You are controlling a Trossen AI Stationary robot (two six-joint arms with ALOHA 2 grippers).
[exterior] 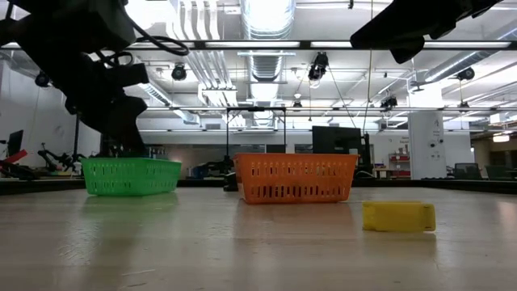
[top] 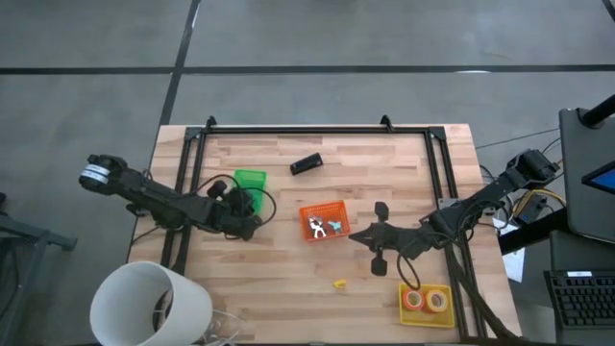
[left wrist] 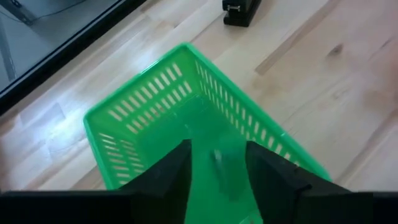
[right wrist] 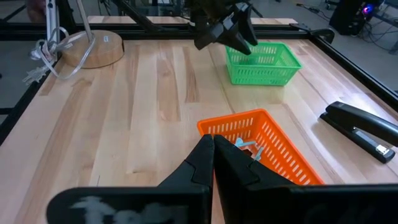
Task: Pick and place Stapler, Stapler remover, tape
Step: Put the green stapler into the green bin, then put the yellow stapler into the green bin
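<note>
Pale wooden planks form the desk [top: 288, 288], which is edged by a black frame and backed by a grey floor. Toward 12 o'clock of the desk's centre the black stapler [top: 306, 164] is seen lying flat on the bare wood, touching nothing. At about 5 o'clock, near the desk's corner, two orange-looking rolls of tape [top: 425, 301] are seen resting side by side in a yellow bin [top: 402, 306]. A small yellow piece [top: 339, 284] lies alone on the wood at 6 o'clock.

An orange basket [top: 323, 221] stands at the centre, and small light-coloured pieces can be made out inside it, too small to identify. At 9 o'clock from it a green basket [top: 251, 185] stands well apart from the stapler.

The left claw [left wrist: 217, 168] is held over the green basket, its two dark fingers spread apart with a gap between them. Something faint and blurred is seen between the fingers above the basket floor; what it is cannot be told.

The right claw [right wrist: 213, 152] is held high at 3 o'clock of the orange basket, pointed toward it, its fingers clenched together on nothing.

A white lamp shade [top: 149, 306] is seen at the desk's 7 o'clock corner.
</note>
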